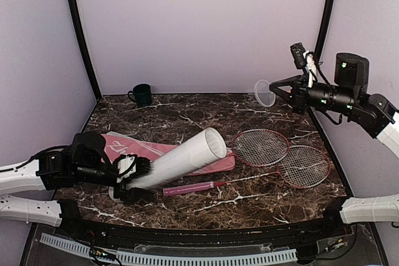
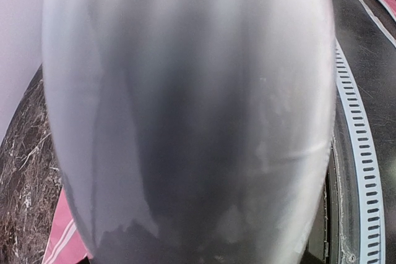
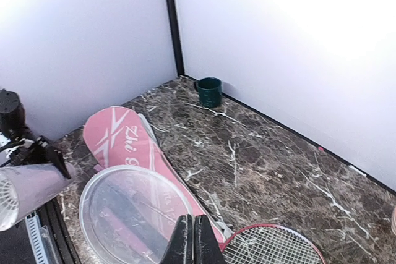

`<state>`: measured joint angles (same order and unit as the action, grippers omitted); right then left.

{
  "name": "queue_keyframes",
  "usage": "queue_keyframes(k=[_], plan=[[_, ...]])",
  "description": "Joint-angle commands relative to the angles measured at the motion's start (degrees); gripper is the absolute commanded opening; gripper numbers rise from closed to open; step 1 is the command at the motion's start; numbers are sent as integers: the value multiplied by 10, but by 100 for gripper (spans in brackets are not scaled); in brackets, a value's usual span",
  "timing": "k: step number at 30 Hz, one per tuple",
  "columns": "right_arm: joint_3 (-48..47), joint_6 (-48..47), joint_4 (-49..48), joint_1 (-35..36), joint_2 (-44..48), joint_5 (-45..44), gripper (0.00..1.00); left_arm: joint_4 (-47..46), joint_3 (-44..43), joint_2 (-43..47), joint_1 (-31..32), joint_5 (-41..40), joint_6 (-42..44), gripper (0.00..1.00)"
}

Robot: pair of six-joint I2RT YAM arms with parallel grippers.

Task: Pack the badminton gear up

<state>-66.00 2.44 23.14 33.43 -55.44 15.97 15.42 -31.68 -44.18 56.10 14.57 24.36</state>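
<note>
Tabletop (image 1: 187, 116): tube (image 1: 181, 159) clamped in left end effector (image 1: 136, 180), lid (image 1: 265, 93) pinched in right end effector (image 1: 274, 90)

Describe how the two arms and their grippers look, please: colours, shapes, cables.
Both arms have white shell links and black joint housings. The left arm ends in a black left gripper with ribbed finger pads. The right arm carries a black cylindrical housing, a white cable near the wrist, and a black right gripper with slim, tapering fingers.
</note>
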Motion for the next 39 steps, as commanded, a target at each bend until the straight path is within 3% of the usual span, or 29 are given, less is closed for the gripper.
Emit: queue_keyframes(k=[1,13,23,35,39], plan=[[-13,-6,-8,49,15,23,0,-45,-11,17,-1,8,-14,33],[-52,-23,-10,199,-20,27,0,-36,-14,23,0,-1,-23,34],[-81,-31,-16,339,-80,-108,0,-42,-10,16,-1,2,-25,33],[-104,-47,-2,366,-104,-208,0,-48,-4,15,0,5,-21,33],[-105,-51,4,366,-106,-205,0,-49,-5,13,-1,6,-19,33]])
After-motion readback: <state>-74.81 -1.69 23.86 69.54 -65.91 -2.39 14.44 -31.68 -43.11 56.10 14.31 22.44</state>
